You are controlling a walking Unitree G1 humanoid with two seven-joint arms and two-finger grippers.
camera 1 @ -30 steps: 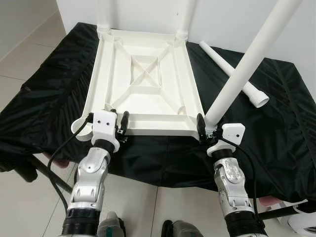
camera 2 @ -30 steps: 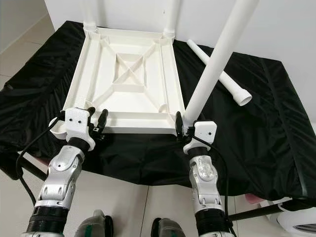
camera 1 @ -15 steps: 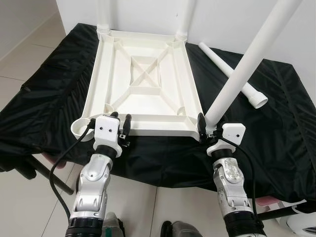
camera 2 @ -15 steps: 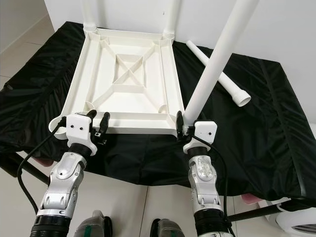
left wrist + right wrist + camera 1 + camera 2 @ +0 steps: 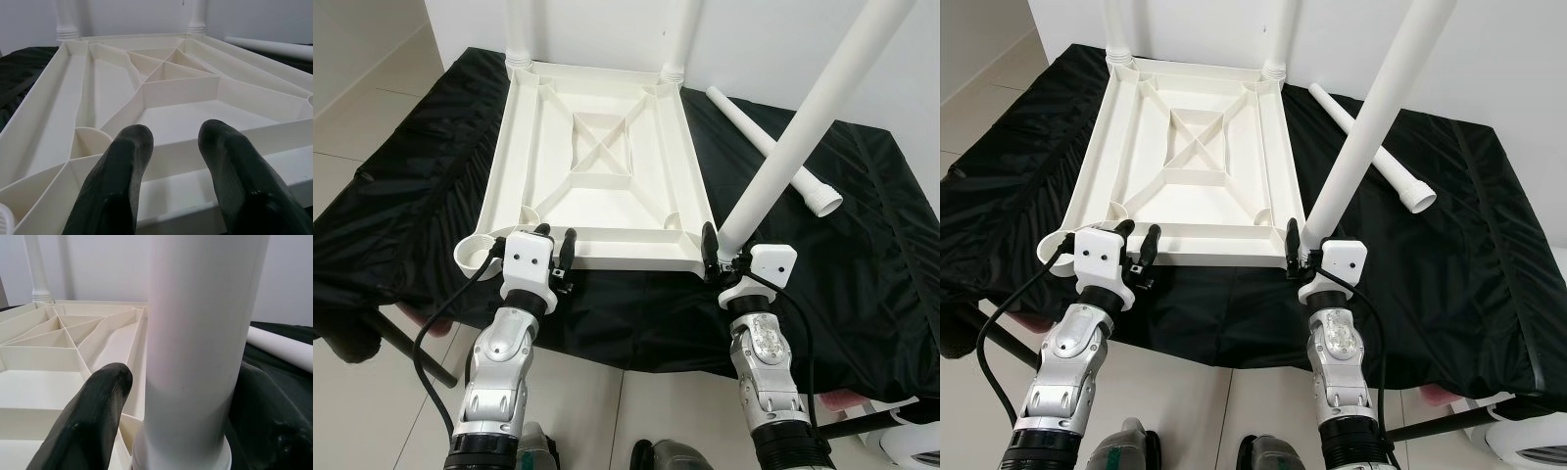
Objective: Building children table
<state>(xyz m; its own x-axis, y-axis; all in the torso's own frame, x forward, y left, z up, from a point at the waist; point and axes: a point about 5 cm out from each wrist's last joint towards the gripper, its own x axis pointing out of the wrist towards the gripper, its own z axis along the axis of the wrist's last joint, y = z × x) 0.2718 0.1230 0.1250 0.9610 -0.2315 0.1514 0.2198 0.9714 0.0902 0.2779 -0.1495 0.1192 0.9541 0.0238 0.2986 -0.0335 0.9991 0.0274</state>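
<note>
right gripper open around leg, lower right | left gripper wide, shifted inward along tabletop | third leg seating

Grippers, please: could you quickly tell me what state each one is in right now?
Left gripper: open, empty, at the near edge of the tabletop.
Right gripper: open around the table leg.

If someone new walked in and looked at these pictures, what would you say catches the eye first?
Most striking is the white tabletop lying upside down on the black cloth, its ribbed underside up and two legs already standing at the far corners. At its near right corner the right gripper is open around a long white leg that leans up and to the right. The left gripper hovers open at the near left edge, and a loose leg lies on the cloth beyond.
</note>
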